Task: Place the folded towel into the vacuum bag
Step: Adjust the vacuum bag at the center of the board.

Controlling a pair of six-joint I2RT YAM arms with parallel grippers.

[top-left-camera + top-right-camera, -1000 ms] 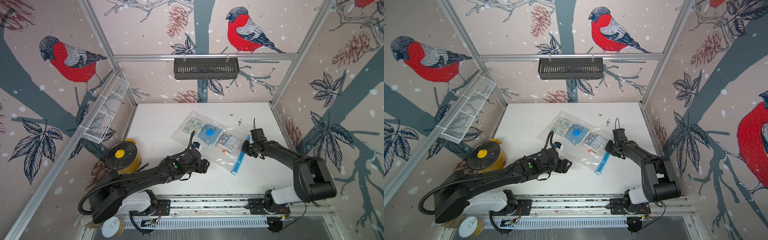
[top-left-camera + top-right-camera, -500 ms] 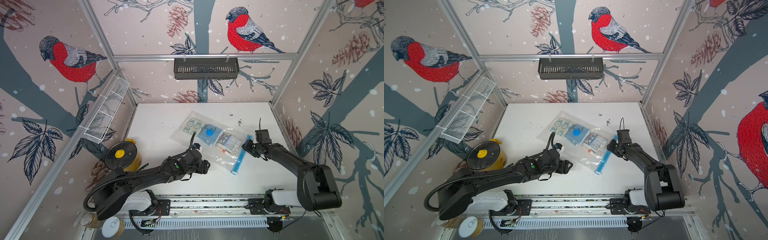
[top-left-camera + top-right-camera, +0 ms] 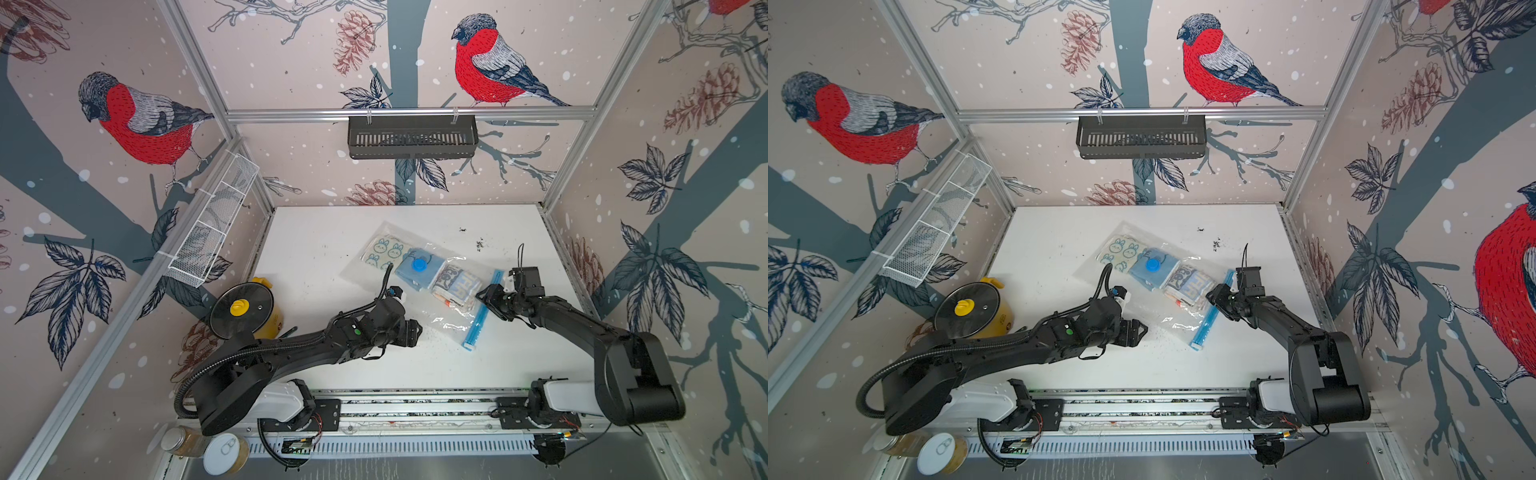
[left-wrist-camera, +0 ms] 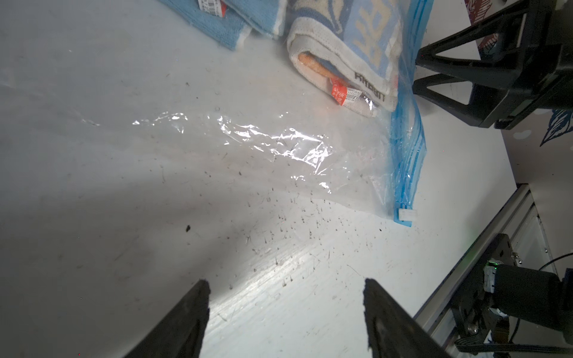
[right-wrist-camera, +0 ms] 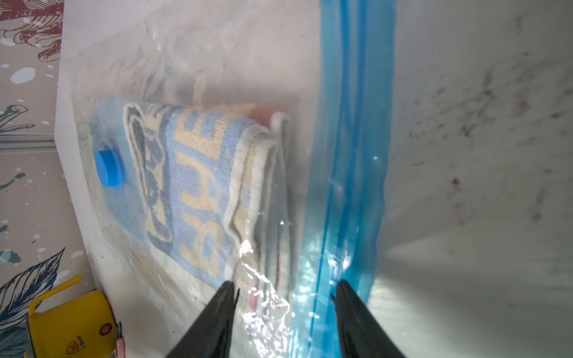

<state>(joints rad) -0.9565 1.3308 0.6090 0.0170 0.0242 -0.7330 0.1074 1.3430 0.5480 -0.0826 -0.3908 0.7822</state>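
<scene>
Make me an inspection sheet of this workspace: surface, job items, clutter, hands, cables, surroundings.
Surface: white table, scuffed, with dark specks.
Job's things: vacuum bag lying flat, folded towels inside; zip strip toward the right arm.
Clutter: lidded yellow pot on the table's left edge; jar and can off the table.
Hands: left hand open, empty; right hand open at the bag's zip edge.
Cables: black hose on the left arm.
Surroundings: black basket, wire rack, bird-print walls.

Perhaps "RABBIT" on the folded towel point(image 4: 341, 55); "DUCK" on yellow pot point(image 5: 71, 325)
</scene>
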